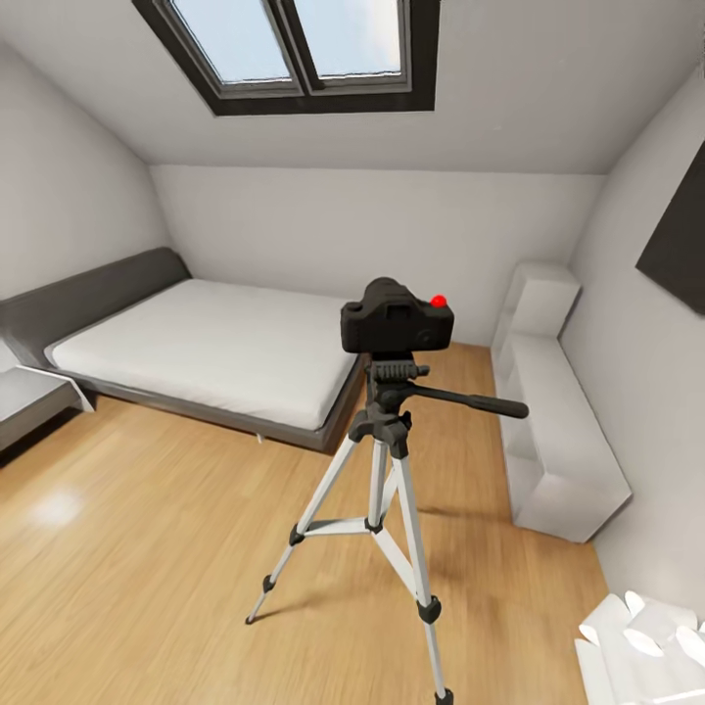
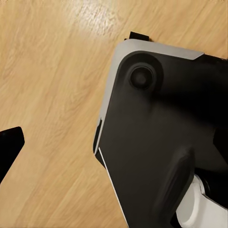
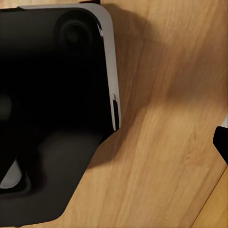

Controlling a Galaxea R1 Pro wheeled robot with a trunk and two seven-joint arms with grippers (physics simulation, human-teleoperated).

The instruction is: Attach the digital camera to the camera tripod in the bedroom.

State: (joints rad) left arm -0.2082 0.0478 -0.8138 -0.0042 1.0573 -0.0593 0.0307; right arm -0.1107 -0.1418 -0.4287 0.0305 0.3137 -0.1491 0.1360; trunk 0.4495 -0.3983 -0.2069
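The digital camera [image 1: 397, 318], black with a red button on top, sits on the head of the camera tripod [image 1: 382, 490]. The tripod stands upright on the wood floor in the middle of the bedroom, silver legs spread and its black pan handle [image 1: 470, 399] pointing right. Nothing is touching the camera. My left gripper's black fingertip [image 2: 9, 145] shows at the picture's edge over bare floor, beside the robot's dark base [image 2: 161, 133]. My right gripper's fingertip [image 3: 221, 142] likewise sits at the edge over the floor near the base [image 3: 52, 95]. Both hang low, holding nothing.
A grey bed [image 1: 206, 343] with a white mattress lies behind and left of the tripod. A white shelf unit [image 1: 553, 431] runs along the right wall under a dark panel [image 1: 681, 245]. A skylight [image 1: 304, 49] is overhead. Wood floor surrounds the tripod.
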